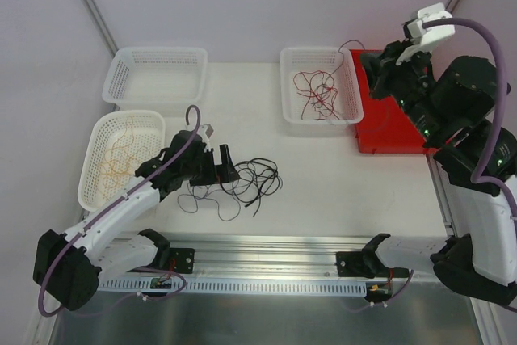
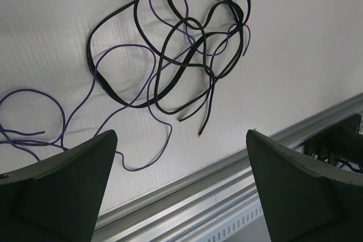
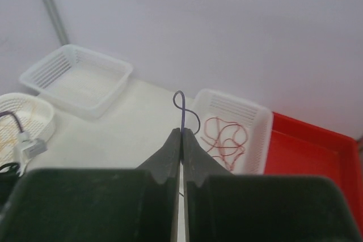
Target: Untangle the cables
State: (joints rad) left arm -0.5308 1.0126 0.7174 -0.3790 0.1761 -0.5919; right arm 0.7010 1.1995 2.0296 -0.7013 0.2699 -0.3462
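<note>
From above: left pincer (image 1: 216, 161) low by the surface (image 1: 323, 175), fingers spread, just left of a dark tangle (image 1: 242, 179) lying loose on it. Right pincer (image 1: 376, 66) high over the red tray (image 1: 388, 131); grip unreadable from here. In this view, every container at once: yellow-orange cables (image 1: 117, 159) in the oval basket (image 1: 89, 191), red cables (image 1: 315, 90) in the middle basket (image 1: 347, 94), a far basket (image 1: 157, 74) behind.

From the left wrist: pincer wide apart, touching and holding nothing. Colours separable only here: thick black cables (image 2: 108, 87) in overlapping loops, a thinner purple strand (image 2: 31, 89) threaded through them and trailing left toward one finger.

From the right wrist: fingers pressed together, clamped on a thin purple cable (image 3: 181, 111) rising from the tips into a small loop.
</note>
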